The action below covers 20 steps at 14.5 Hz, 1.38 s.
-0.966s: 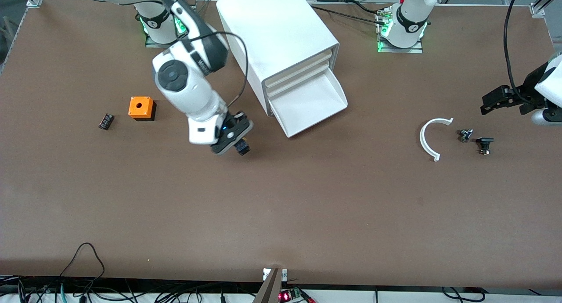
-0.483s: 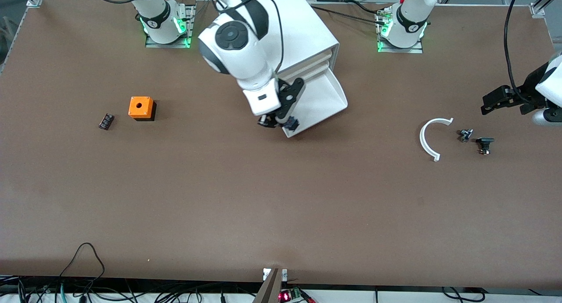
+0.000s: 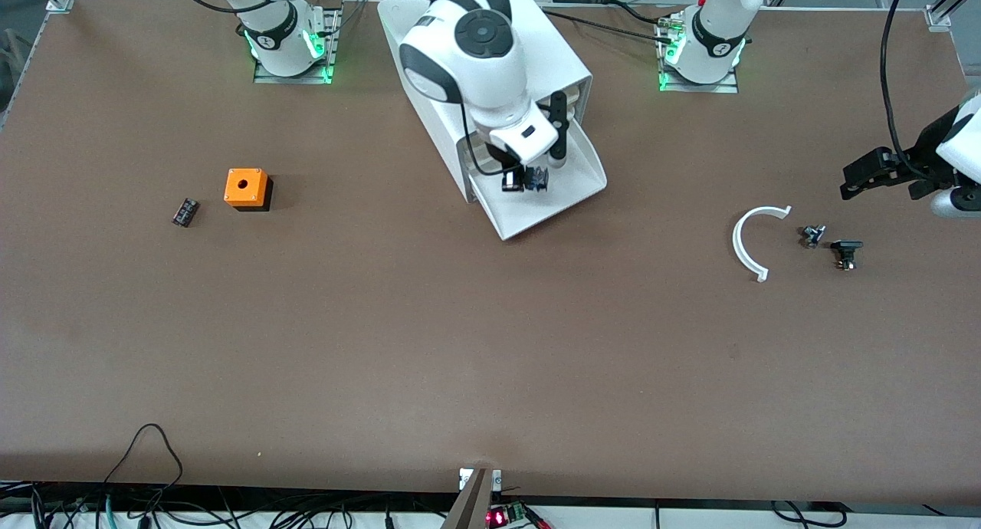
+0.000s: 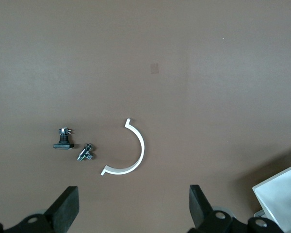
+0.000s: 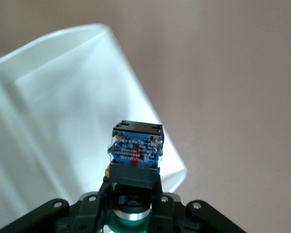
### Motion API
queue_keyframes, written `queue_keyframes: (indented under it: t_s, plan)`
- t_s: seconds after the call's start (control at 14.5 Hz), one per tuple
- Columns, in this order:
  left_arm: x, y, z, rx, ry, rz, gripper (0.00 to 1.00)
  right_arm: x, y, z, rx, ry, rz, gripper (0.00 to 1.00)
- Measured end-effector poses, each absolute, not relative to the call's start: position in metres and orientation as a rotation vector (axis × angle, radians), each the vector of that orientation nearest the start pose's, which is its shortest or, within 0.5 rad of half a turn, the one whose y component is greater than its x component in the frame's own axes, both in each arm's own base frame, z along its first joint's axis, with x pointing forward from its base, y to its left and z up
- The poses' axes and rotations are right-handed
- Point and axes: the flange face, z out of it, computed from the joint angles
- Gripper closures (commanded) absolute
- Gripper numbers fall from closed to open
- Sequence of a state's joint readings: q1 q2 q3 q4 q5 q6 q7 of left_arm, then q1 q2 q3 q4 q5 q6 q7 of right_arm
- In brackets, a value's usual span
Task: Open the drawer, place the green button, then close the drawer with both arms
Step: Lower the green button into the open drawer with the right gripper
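The right claw point(image 3: 526, 181) is pinching the button point(image 5: 135, 151), pressed together on it and holding it over the pulled-out drawer point(image 3: 571, 195) at the foot of the cabinet point(image 3: 490, 61). If it lets go from up there, I judge the button could bounce off the sloped tray and roll over the low front lip onto the worktop point(image 3: 460, 345); a release too close to that lip would do the same. The left claw point(image 4: 131, 208) is waiting with fingers spread, over the white curved piece point(image 4: 131, 155) and two small dark parts point(image 4: 64, 141). The button's blue label is carrying printing (too blurred to read).
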State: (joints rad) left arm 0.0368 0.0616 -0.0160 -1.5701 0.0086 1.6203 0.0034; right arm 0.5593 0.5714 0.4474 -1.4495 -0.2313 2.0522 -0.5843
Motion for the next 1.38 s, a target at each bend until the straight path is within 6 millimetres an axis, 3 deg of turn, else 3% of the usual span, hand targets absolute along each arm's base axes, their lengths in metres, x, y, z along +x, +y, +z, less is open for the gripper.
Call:
queue_keyframes:
  t_s: [0.28,0.62,1.38]
  plan:
    - [0.577,0.013,0.595,-3.134,-0.026,0.017,0.00,0.441,0.572,0.361,2.067,2.416,0.052,0.70]
    - [0.577,0.013,0.595,-3.134,-0.025,0.017,0.00,0.441,0.593,0.320,2.019,2.429,0.021,0.70]
    - [0.577,0.013,0.595,-3.134,-0.025,0.017,0.00,0.411,0.615,0.287,1.868,2.496,-0.037,0.65]
